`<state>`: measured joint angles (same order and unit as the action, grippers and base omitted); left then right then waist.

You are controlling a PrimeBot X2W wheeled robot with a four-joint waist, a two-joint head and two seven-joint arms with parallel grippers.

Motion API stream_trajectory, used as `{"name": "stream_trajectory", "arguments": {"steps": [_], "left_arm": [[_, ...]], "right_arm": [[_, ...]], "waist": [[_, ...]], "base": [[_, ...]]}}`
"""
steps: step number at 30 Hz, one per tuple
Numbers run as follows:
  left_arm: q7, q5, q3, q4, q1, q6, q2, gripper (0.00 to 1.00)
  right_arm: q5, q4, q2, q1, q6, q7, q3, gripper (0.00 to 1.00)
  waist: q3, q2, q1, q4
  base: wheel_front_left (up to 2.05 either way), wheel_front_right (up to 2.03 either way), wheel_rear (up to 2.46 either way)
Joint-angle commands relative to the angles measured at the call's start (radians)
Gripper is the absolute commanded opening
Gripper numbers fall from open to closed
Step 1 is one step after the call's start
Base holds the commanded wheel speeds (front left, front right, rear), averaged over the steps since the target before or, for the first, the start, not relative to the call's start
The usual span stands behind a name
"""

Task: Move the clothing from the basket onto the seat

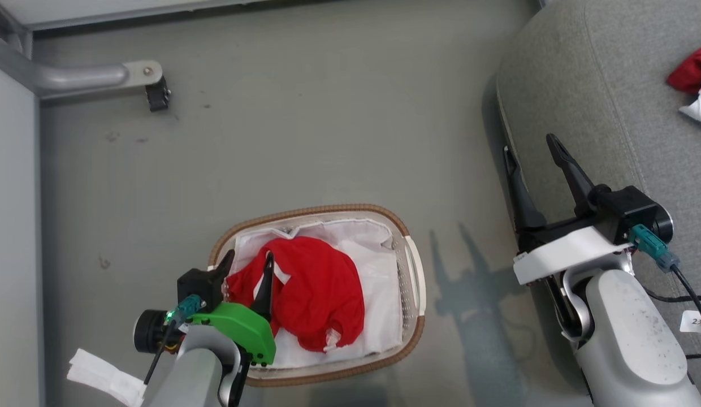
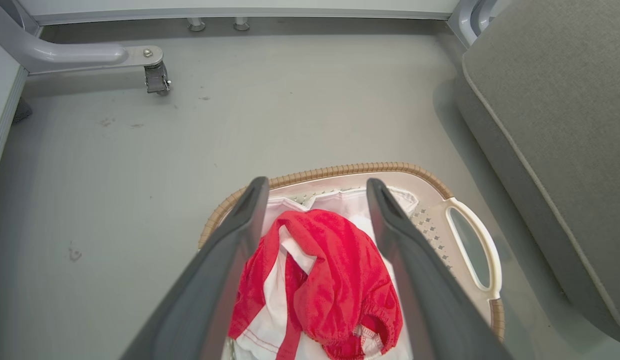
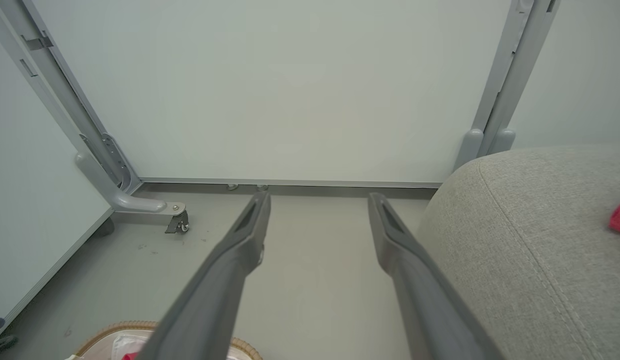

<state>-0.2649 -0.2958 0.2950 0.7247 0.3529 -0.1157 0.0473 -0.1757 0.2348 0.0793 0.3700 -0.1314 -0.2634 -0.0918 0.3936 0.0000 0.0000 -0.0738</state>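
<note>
A red garment with white panels [image 1: 319,291] lies crumpled in the white basket [image 1: 414,277] on the floor, on its white liner. My left gripper [image 1: 247,261] hovers open over the basket's left end, its fingers straddling the red cloth [image 2: 335,280] without holding it. The basket's brown rim [image 2: 350,169] and a side handle [image 2: 472,247] show beyond the fingers. Another red-and-white garment [image 1: 695,82] rests on the grey seat [image 1: 599,102] at the right. My right gripper [image 1: 534,155] stands open at the seat's left edge, empty [image 3: 317,200].
A grey frame leg with a caster [image 1: 156,93] juts over the floor at the upper left. White wall panels [image 3: 290,90] close off the back and left. Bare grey floor [image 1: 305,141] lies between basket and wall. A cable trails by my right wrist [image 1: 687,288].
</note>
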Motion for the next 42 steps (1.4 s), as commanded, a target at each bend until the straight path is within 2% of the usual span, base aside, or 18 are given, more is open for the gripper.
{"name": "stream_trajectory", "arguments": {"steps": [1,11,25,35,41,42], "left_arm": [[0.001,0.011,0.0,0.016,0.039,-0.005,0.006,1.0],[0.001,0.024,-0.007,0.208,0.188,-0.009,0.006,1.0],[0.005,-0.066,0.064,0.464,0.353,-0.015,0.006,1.0],[0.003,-0.071,0.106,0.534,0.452,0.021,0.007,1.0],[0.0,-0.061,0.122,0.547,0.486,0.016,0.01,1.0],[-0.001,-0.061,0.124,0.547,0.488,0.014,0.01,0.6]], "right_arm": [[-0.005,-0.007,-0.001,0.022,0.001,-0.002,-0.003,1.0],[-0.017,-0.036,-0.017,0.089,0.001,-0.002,-0.03,1.0],[-0.017,-0.058,-0.023,0.123,0.001,-0.002,-0.04,1.0],[-0.012,-0.093,-0.026,0.139,0.001,-0.002,-0.04,1.0],[-0.017,-0.102,-0.027,0.147,0.001,-0.002,-0.044,1.0],[-0.018,-0.1,-0.027,0.149,0.001,-0.002,-0.044,1.0]], "waist": [[0.138,0.0,0.0,-0.07],[0.297,0.0,0.0,-0.124],[0.443,0.0,0.0,-0.151],[0.514,0.0,0.0,-0.155],[0.532,0.0,0.0,-0.158],[0.532,0.0,0.0,-0.158]], "base": [[0.0,0.0,0.0],[0.0,0.0,0.0],[0.0,0.0,0.0],[0.0,0.0,0.0],[0.0,0.0,0.0],[0.0,0.0,0.0]]}}
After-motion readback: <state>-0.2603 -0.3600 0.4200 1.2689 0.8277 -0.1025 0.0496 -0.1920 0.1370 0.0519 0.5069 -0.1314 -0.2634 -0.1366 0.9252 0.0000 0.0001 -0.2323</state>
